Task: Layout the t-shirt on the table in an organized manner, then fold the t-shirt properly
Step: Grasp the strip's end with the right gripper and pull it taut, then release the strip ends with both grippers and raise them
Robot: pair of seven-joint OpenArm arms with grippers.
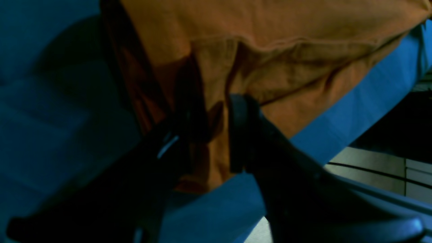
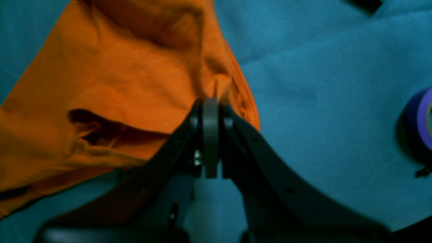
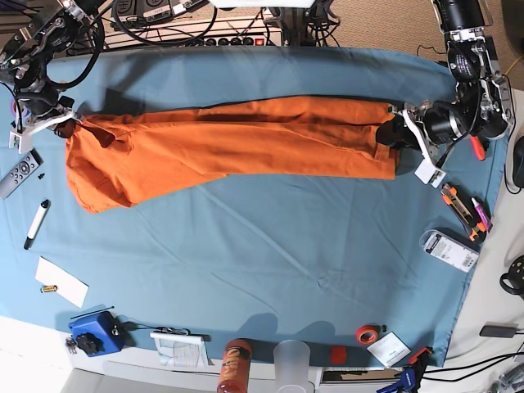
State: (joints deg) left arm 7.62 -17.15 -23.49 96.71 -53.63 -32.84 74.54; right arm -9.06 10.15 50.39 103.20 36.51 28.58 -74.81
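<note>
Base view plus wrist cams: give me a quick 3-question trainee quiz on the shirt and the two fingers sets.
1. True or false: the t-shirt lies stretched lengthwise between the two arms, on the far half of the table.
2. Which gripper pinches the shirt near the sleeve end, at the base view's left edge? A) left gripper B) right gripper C) neither
3. Fill in: in the right wrist view, a roll of ____ tape lies on the blue cloth at the right edge.

Key
1. True.
2. B: its fingers are shut on a fold of orange cloth. The left gripper is part open at the opposite end, not yet holding the cloth.
3. Purple.
</note>
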